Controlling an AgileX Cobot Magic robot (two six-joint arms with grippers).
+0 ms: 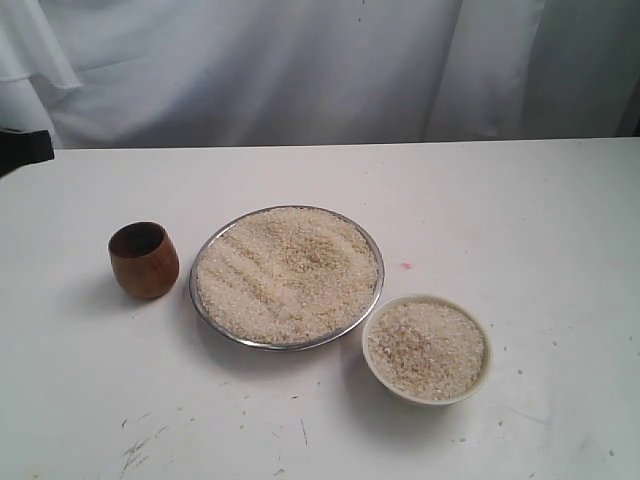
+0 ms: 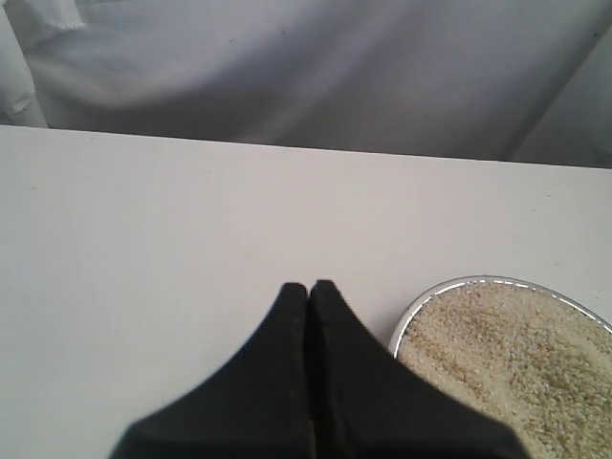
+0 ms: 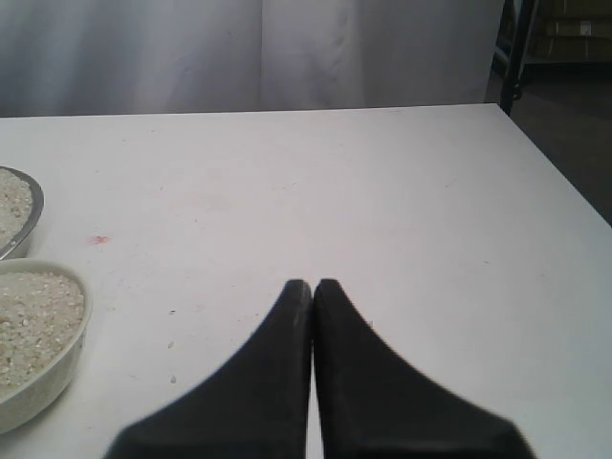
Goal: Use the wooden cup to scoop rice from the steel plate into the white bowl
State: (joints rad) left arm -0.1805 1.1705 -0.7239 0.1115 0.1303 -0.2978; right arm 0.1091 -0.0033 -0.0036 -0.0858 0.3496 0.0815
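At frame centre, exterior view: wide, shallow, shiny steel plate (image 1: 214, 326) on white table (image 1: 520, 200), heaped with pale beige rice (image 1: 287, 275).
Left of plate: small reddish-brown wooden cup (image 1: 143, 260), upright, apart from the rim.
Lower right: small thick-rimmed round white bowl (image 1: 427, 398), rice inside, just beside the plate.
Left gripper (image 2: 308, 287): black fingers pressed together, holding nothing.
Right gripper (image 3: 313, 285): likewise closed, empty.
Upper left edge: dark shape (image 1: 25, 150), possibly an arm.
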